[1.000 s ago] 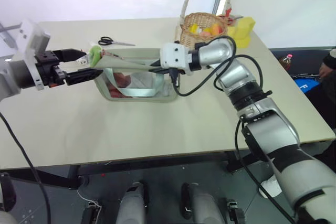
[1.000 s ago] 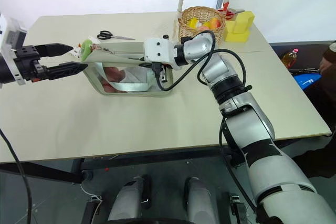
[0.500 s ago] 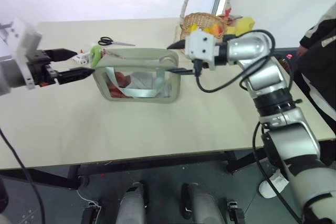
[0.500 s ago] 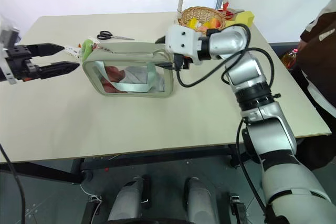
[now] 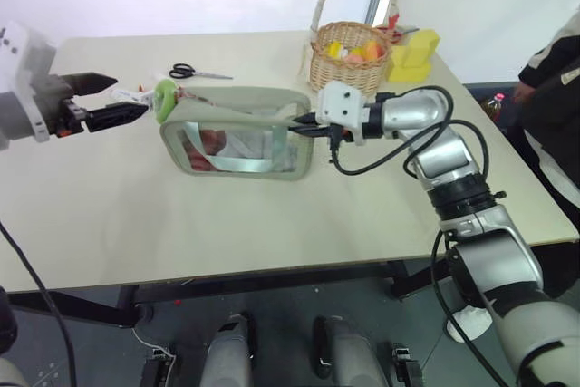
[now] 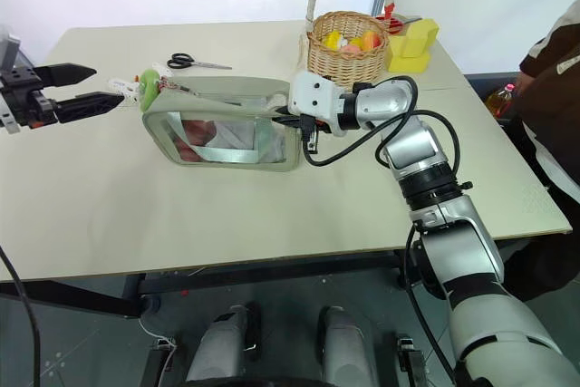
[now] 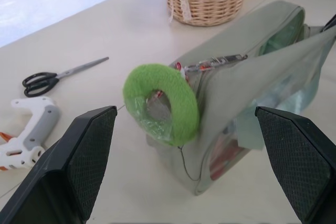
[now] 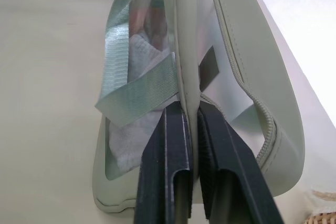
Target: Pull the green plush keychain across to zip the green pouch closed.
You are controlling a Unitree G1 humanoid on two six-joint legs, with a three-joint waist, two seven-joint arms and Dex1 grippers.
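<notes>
Green pouch (image 5: 237,136) stands upright mid-worktop, a bit toward the far edge, clear window facing the near edge, pale strap (image 5: 231,160) across it. Right gripper (image 5: 305,121) is at the pouch's right end, nearest the wicker basket (image 5: 350,56); its jaws are pinched together on the pouch's edge fabric there, w/ the seam squeezed between the two black fingers (image 8: 165,171) in the right wrist view. Green plush keychain (image 7: 160,103) hangs at the opposite end of the pouch, top corner toward the worktop's left edge, on its short chain (image 7: 212,64) off the zipper. Left gripper (image 5: 101,101) hovers just beside the charm, jaws wide apart, nothing between them; in the left wrist view the charm sits between the two fingers but clear of both. Scissors (image 5: 195,72) and a white glue-gun-like tool (image 7: 26,132) lie near the far-left corner, not involved. Progress, as I judge it: pouch is braced, but the pull isn't gripped yet. Can't tell how much of the zip is already shut; the top flap seems to gape near the right gripper's end in the left wrist view. Left to do: close on the charm, draw it along the top twd the right gripper.
</notes>
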